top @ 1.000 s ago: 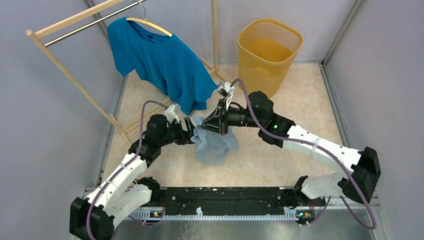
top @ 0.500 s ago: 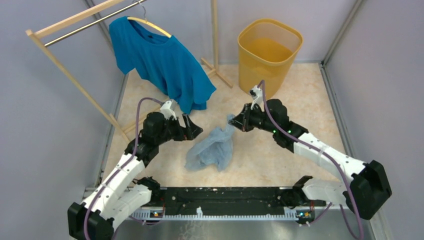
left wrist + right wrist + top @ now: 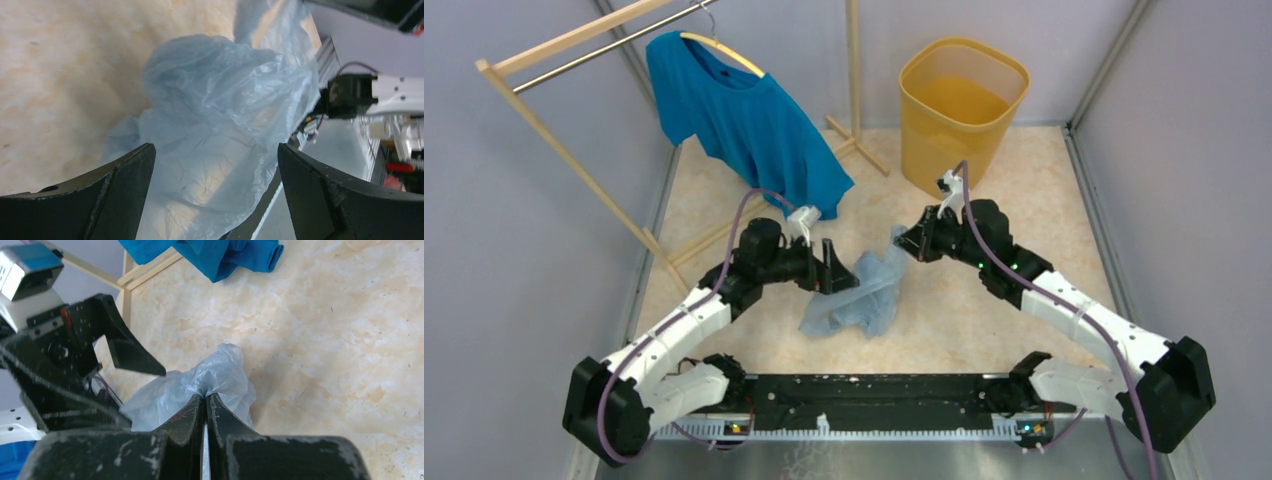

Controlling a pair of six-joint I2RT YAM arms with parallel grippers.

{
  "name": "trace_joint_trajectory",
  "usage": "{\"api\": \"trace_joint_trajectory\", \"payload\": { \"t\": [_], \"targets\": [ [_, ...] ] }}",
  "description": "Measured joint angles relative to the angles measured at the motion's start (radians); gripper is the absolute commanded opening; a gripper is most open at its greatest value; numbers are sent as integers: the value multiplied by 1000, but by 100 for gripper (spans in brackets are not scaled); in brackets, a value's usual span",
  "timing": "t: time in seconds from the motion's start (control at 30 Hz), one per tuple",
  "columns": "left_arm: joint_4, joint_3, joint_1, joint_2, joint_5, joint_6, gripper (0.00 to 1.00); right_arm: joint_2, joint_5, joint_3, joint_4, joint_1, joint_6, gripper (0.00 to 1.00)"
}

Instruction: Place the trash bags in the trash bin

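Note:
A crumpled, translucent pale blue trash bag (image 3: 862,292) hangs from my right gripper over the marbled floor between my two arms; it also fills the left wrist view as the same trash bag (image 3: 220,115). My right gripper (image 3: 902,242) is shut on the bag's upper right end, and the film bunches at its closed tips (image 3: 205,396). My left gripper (image 3: 842,272) stands wide open at the bag's left edge, its fingers (image 3: 125,170) on either side of the film without pinching it. The yellow trash bin (image 3: 964,105) stands upright at the back, behind the right arm.
A teal T-shirt (image 3: 749,125) hangs on a hanger from a wooden rack (image 3: 574,150) at the back left, its hem close to my left arm. Grey walls close in the floor on three sides. The black base rail (image 3: 874,395) runs along the near edge.
My left gripper has opened a little wider and moved in to the bag's left edge. My right gripper has pulled the bag's end rightward toward the bin.

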Motion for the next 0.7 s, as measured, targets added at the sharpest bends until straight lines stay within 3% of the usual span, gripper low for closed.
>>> {"api": "trace_joint_trajectory", "payload": {
  "t": [0.17,0.5,0.7],
  "targets": [
    [20,0,-140,26,-18,16,98,0,2,0,-16,-2,0,0],
    [13,68,-222,-55,-275,149,98,26,-68,47,-46,-3,-4,0],
    [11,187,-438,69,-461,248,99,27,-111,49,-39,-3,32,0]
  ]
}}
